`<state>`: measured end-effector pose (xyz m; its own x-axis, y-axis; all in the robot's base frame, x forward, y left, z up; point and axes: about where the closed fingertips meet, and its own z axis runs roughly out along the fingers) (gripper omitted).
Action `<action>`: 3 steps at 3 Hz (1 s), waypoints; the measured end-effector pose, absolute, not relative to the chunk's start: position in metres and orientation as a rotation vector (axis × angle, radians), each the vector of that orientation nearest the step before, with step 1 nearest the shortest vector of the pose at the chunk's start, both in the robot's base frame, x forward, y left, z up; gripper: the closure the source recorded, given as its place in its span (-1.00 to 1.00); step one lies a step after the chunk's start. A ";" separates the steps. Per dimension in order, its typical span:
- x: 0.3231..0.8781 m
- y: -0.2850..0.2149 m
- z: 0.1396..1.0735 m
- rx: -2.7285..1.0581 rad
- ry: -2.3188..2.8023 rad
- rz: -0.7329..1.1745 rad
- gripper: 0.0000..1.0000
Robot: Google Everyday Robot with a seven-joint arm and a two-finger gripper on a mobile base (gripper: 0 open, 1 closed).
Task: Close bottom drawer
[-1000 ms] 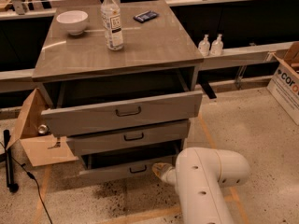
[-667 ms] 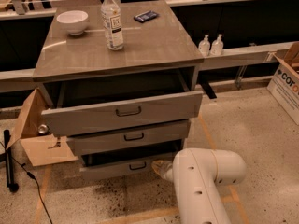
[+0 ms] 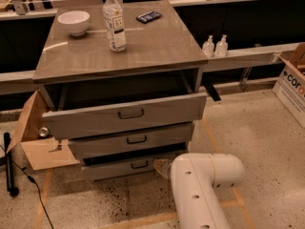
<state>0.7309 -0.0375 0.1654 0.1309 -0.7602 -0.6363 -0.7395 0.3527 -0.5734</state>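
Working from the left of the camera view: a dark upright pole (image 3: 7, 161) and an opened cardboard box (image 3: 33, 137) lie well to the left of the gripper, clear of its line of work. High above and left of the gripper, the cabinet top (image 3: 157, 46) carries a white bowl (image 3: 74, 22), a clear bottle (image 3: 115, 20) and a small dark flat item (image 3: 148, 16); none bears on the task. Below the top, the tall drawer (image 3: 95, 120) is pulled far out, above and left of the gripper, and the middle drawer (image 3: 105, 144) sits out by a lesser amount directly under it. The bottom drawer (image 3: 109, 170) lies immediately left of the gripper at the same low level, its small bar handle (image 3: 139, 164) just beside it; a dark gap shows above its front panel, but I judge that it goes in no further. The gripper (image 3: 162, 167) is down near the floor at the right end of that front panel, at or very close to it, mostly hidden behind the white arm (image 3: 205, 190). I cannot tell whether it is open or closed, nor confirm contact. Step in hand, in my judgement: the push on the bottom drawer, now at its end. The next move is to back the gripper away from the bottom drawer. To the right, above the gripper, two small bottles (image 3: 214, 46) stand on a ledge; a printed carton (image 3: 290, 87) sits well apart.
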 end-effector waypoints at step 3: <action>0.691 -0.035 0.183 -1.466 1.596 0.085 1.00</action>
